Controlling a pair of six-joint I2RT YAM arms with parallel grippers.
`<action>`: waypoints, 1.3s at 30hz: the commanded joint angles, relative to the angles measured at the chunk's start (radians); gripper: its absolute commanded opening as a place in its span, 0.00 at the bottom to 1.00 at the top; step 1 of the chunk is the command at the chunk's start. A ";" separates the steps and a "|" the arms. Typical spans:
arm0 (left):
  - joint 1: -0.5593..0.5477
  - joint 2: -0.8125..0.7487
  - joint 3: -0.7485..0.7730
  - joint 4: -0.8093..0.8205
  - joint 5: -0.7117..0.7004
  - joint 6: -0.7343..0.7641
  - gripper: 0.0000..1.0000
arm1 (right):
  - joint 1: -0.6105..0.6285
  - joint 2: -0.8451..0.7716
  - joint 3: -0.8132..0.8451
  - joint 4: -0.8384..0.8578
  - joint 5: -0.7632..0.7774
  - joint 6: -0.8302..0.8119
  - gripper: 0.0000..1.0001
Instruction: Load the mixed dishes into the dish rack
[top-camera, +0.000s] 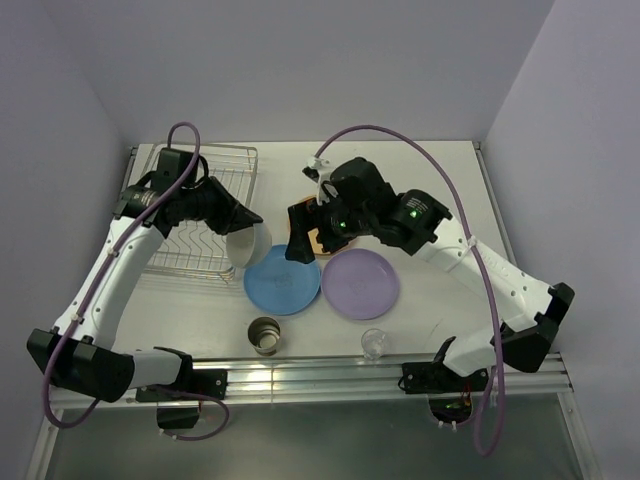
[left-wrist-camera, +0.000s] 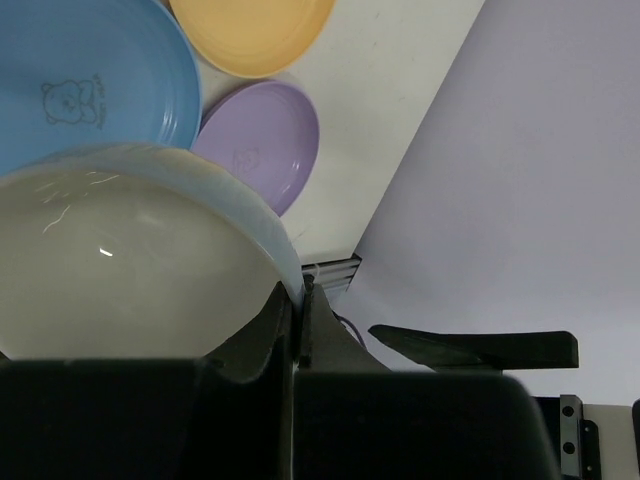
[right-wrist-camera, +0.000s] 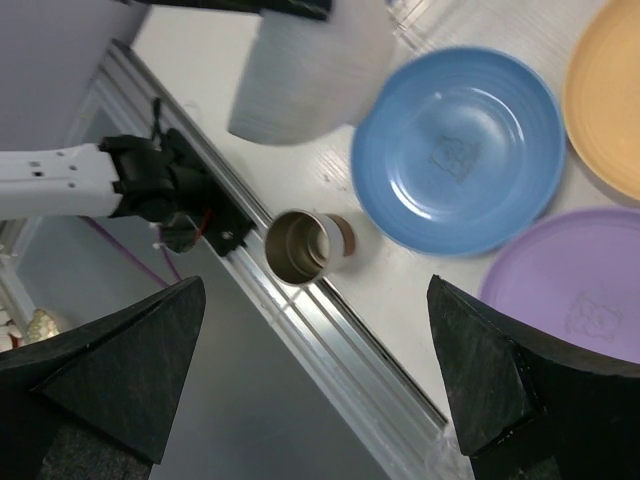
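The left arm (top-camera: 120, 265) rises from its base at the near left corner, runs along the table's (top-camera: 440, 200) left side, then bends right above the dish rack (top-camera: 235, 152). The right arm (top-camera: 500, 280) climbs from the near right corner and reaches left toward the middle of the table.

The left gripper (top-camera: 240, 228) is clamped on the rim of the white bowl (top-camera: 250, 248). It holds the bowl tilted in the air just off the rack's near right corner, over the far left edge of the blue plate (top-camera: 283, 280). The bowl is outside the rack. The right gripper (top-camera: 305, 232) hangs with its jaws spread wide and nothing between them. It is above the yellow-orange plate (left-wrist-camera: 255, 30), which it largely hides in the top view.

All three plates lie flat on the table. The blue one sits just left of the purple plate (top-camera: 360, 283), and the yellow-orange one lies behind them. The blue and purple plates each carry a small outlined bear face in the centre, with a line of lettering too small to read.

The cream cup (top-camera: 266, 335), its metallic inside showing, sits near the front rail, nearer the arm bases than the blue plate. The clear glass (top-camera: 375, 343) stands to its right, on the near side of the purple plate.
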 joint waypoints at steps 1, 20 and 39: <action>-0.022 -0.056 0.033 0.053 0.054 -0.031 0.00 | -0.001 -0.068 -0.050 0.180 -0.077 0.019 1.00; -0.032 -0.141 -0.106 0.342 0.203 -0.286 0.00 | 0.001 -0.040 -0.196 0.488 -0.073 0.143 1.00; -0.032 -0.154 -0.104 0.362 0.204 -0.295 0.00 | 0.001 -0.030 -0.208 0.456 0.079 0.157 1.00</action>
